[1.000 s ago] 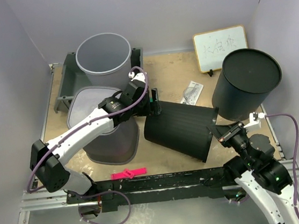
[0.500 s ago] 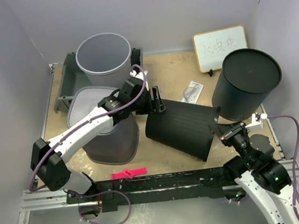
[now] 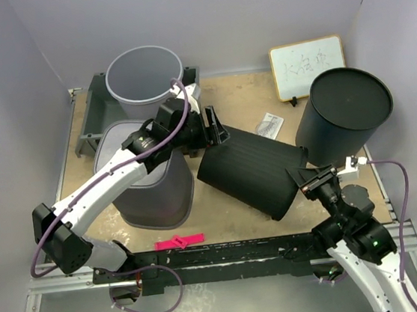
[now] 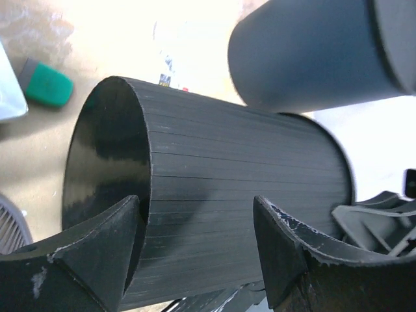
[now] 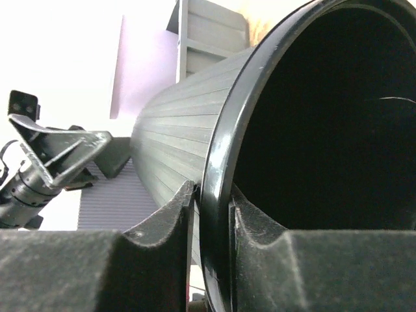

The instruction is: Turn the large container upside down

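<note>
Right gripper (image 5: 211, 201) was clamped on the rim of the black ribbed container (image 3: 252, 173), which lay on its side mid-frame in the top view, while the left gripper (image 4: 195, 218), jaws apart, straddled its closed base edge.

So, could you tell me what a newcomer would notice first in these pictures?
A ribbed black bin lies on its side in the middle: the right gripper pinches its rim, while the left gripper straddles its closed base, jaws open. Behind it at the right, a smooth dark bin stands upright.
</note>
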Tool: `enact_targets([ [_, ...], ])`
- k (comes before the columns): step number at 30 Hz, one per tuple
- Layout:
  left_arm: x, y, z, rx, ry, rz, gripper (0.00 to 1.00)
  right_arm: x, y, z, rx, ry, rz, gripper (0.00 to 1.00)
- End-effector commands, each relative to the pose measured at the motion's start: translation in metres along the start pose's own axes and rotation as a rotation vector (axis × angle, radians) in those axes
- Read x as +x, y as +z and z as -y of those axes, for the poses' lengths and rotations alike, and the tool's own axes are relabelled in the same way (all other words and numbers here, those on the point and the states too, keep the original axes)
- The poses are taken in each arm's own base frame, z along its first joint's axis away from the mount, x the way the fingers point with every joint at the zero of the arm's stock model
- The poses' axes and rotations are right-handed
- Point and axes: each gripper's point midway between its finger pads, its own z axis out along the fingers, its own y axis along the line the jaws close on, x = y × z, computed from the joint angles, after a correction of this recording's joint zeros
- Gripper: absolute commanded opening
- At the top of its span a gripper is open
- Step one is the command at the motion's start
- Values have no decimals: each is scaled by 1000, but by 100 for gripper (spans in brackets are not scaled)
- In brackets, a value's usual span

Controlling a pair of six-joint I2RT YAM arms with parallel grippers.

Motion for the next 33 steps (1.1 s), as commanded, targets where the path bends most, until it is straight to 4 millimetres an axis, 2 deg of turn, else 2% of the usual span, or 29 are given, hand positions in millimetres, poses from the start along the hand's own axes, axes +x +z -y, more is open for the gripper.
enact_targets([
  [1, -36, -63, 118, 435, 2, 78, 65, 48, 4, 46, 125, 0, -203, 27],
  [7, -50, -71, 137, 499, 8, 112, 65, 57, 12, 53, 125, 19, -230, 42],
  [12, -55, -69, 157, 599, -29, 107, 65, 69, 21, 72, 159, 44, -251, 52],
  [17, -57, -66, 165, 642, -48, 99, 65, 79, 29, 87, 174, 92, -264, 65],
  [25, -43, -45, 162, 644, -73, 58, 64, 87, 32, 97, 211, 104, -293, 80],
  [30, -38, -37, 157, 614, -59, 45, 64, 89, 27, 107, 283, 70, -315, 84],
  [33, -40, -37, 150, 550, -13, 64, 64, 82, 19, 109, 325, 22, -304, 85],
])
